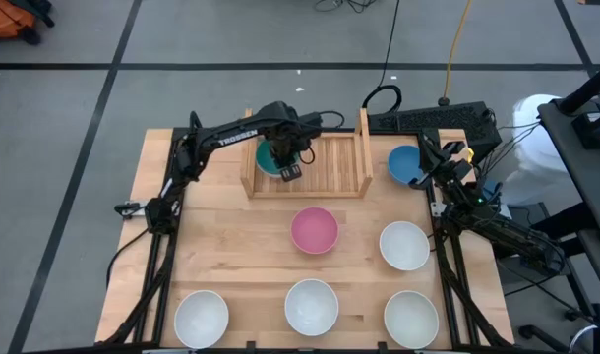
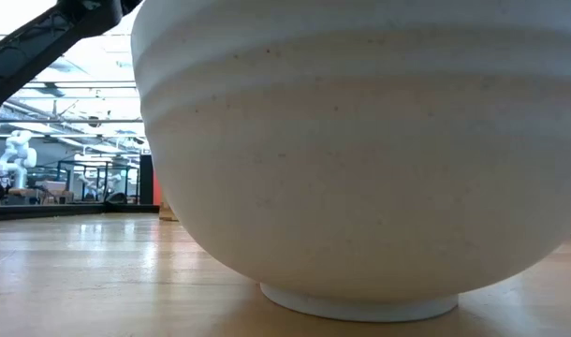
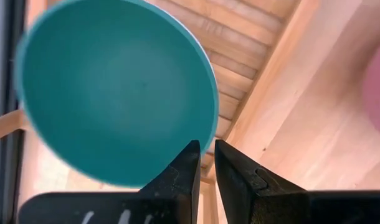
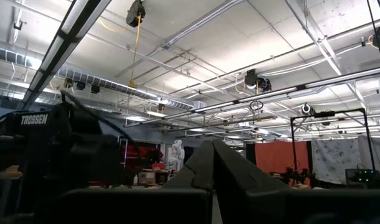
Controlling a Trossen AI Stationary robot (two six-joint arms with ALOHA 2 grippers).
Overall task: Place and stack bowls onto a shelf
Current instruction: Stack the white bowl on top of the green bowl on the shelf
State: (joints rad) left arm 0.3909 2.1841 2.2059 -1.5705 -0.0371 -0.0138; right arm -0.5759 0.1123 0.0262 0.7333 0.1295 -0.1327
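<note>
My left gripper (image 1: 290,172) (image 3: 207,163) is over the left half of the wooden shelf (image 1: 339,167) and is nearly shut over the teal green bowl (image 1: 270,157) (image 3: 115,87). My right gripper (image 1: 433,149) (image 4: 212,165) waits shut and empty at the table's right edge, beside the blue bowl (image 1: 405,165), which stands on the tabletop just right of the shelf. The pink bowl (image 1: 314,229) and several white bowls (image 1: 403,245) (image 1: 311,306) stand on their feet on the tabletop. One white bowl (image 2: 360,150) fills the low view. My left gripper hovers over the teal bowl's rim (image 3: 205,134) on its near side, without gripping it. The fingers come from above, pointing down. The bowl is open side up over the shelf's slats; whether its foot rests on them I cannot tell.
The shelf's right half (image 1: 344,157) is bare slats between its upright side boards (image 1: 364,147). White bowls (image 1: 201,318) (image 1: 411,319) line the near edge. Cables and a bulky black box lie behind the table's far right corner.
</note>
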